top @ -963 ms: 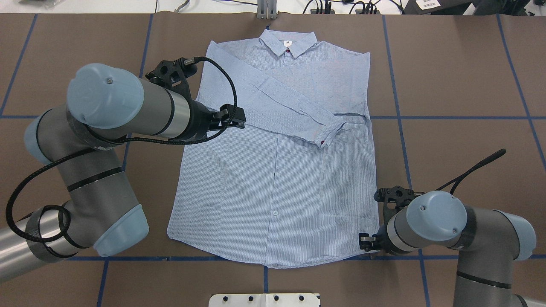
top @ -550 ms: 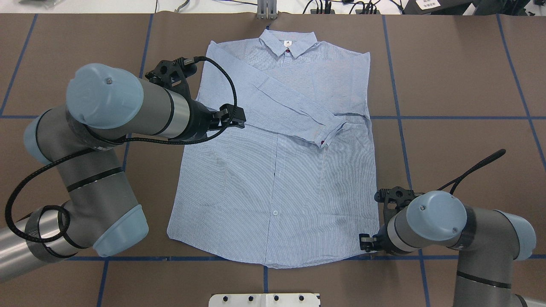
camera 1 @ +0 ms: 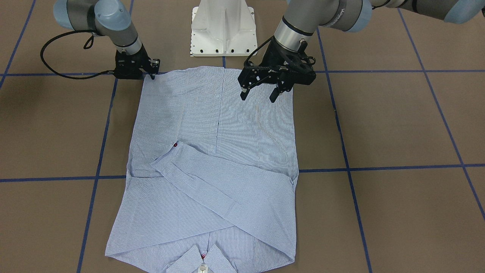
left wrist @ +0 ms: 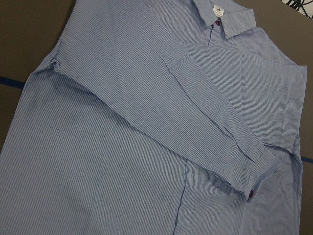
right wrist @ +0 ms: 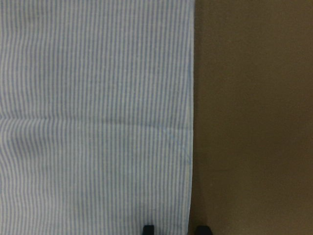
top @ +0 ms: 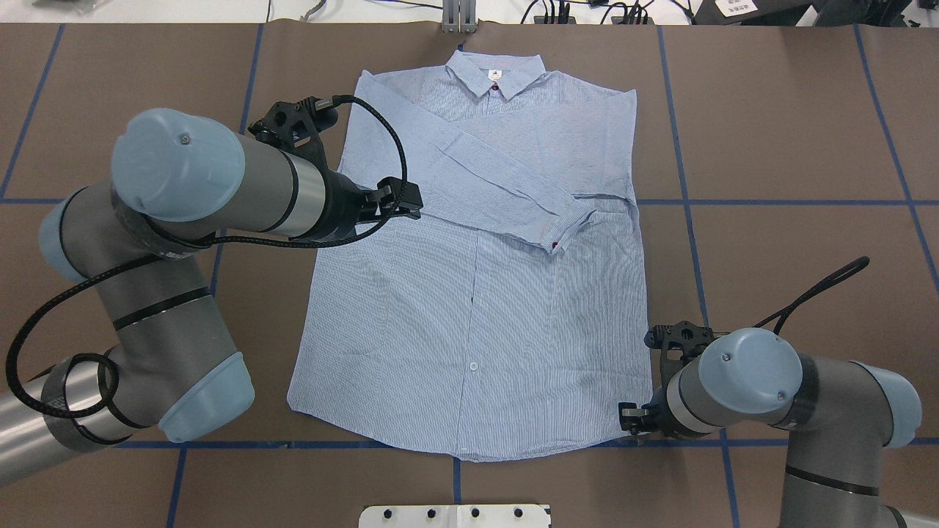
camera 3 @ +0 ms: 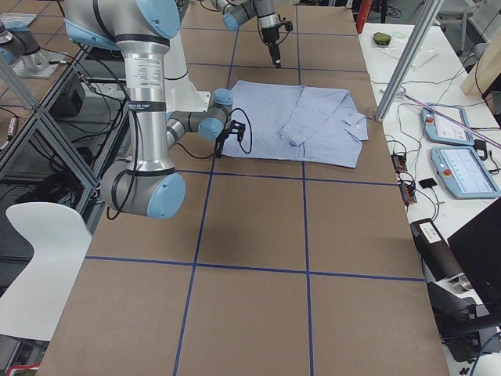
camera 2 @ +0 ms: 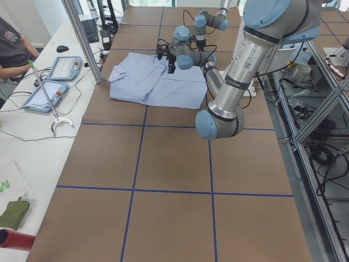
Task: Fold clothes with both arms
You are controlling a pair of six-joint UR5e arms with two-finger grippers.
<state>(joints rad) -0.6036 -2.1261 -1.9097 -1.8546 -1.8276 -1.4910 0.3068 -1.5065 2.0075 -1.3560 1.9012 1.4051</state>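
I have the light blue and white striped shirt (top: 469, 323) lying flat and front up on the table (top: 792, 132). Its collar (top: 496, 73) is on the side far from the robot and its hem is towards the base. Both sleeves are folded across the chest. The upper sleeve (top: 484, 183) runs diagonally, and its cuff (top: 568, 229), with a red button, ends near the shirt's right edge. My left arm (top: 213, 176) reaches over the shirt's left half, its tool (camera 1: 257, 98) above the cloth with the fingers spread apart. My right arm (top: 748, 374) sits low at the hem's right corner. Its tool (camera 1: 151, 74) shows 2 fingertips (right wrist: 148, 228) set apart, with the shirt's side edge between them.
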